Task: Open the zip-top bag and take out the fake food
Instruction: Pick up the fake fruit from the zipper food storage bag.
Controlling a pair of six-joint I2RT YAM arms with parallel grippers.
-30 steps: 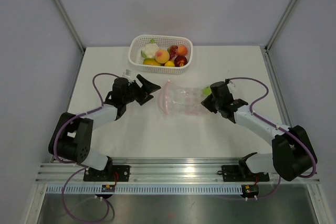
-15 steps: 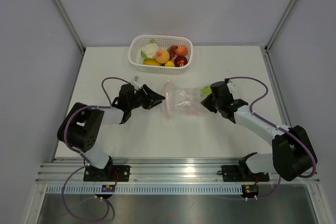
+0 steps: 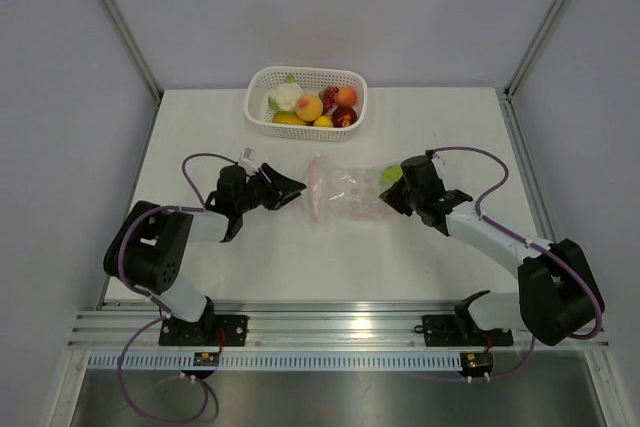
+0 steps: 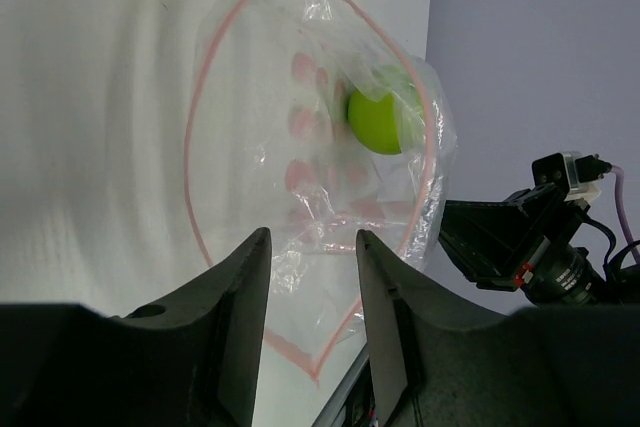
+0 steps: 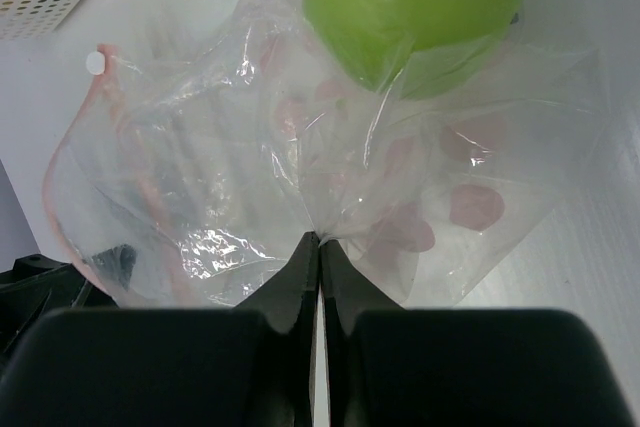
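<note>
The clear zip-top bag with a pink zip strip lies on the white table, its mouth gaping open toward the left. A green apple sits inside at its closed right end; it also shows in the left wrist view and the right wrist view. My right gripper is shut on a pinch of the bag's plastic near that end. My left gripper is open and empty, just left of the bag's mouth, not touching it.
A white perforated basket at the back holds several fake fruits and vegetables, among them cauliflower, peach and dark red pieces. Grey walls enclose the table on the left, the right and at the back.
My left arm swung in to the bag's mouth and has now drawn back a little to the left. The bag's mouth has narrowed slightly. The right gripper has kept its hold.
</note>
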